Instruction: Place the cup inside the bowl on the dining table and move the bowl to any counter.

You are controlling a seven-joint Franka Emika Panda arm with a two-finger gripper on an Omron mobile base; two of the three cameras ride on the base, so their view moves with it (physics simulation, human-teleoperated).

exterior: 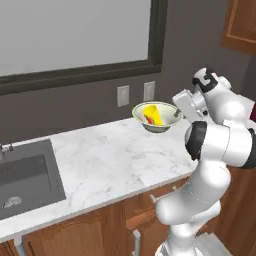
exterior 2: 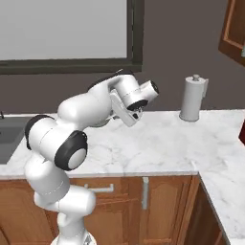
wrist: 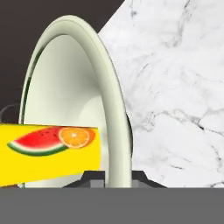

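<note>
The rim of the bowl (wrist: 114,109) is seen closest, running edge-on up the hand view, with the two dark fingertips (wrist: 94,176) of the gripper (wrist: 114,176) pinched on it from either side near the bottom; the jaws are therefore nearly together, clamped on the thin wall. The cup (wrist: 48,157) lies on its side inside the bowl, its yellow wall with the watermelon and orange print turned to the camera; it is carried along in this way so that both things travel in one grip. From the left base view the bowl (exterior: 156,119) is held tilted above the counter (exterior: 115,155), apparently clear of the marble, near the back wall below the two wall sockets (exterior: 136,93); the sink (exterior: 27,177) lies well apart to the left, and in the right base view a paper towel roll (exterior 2: 191,99) stands further right. Lowering onto the bare marble is judged to be what remains; the tilt could let the cup slide out.
</note>
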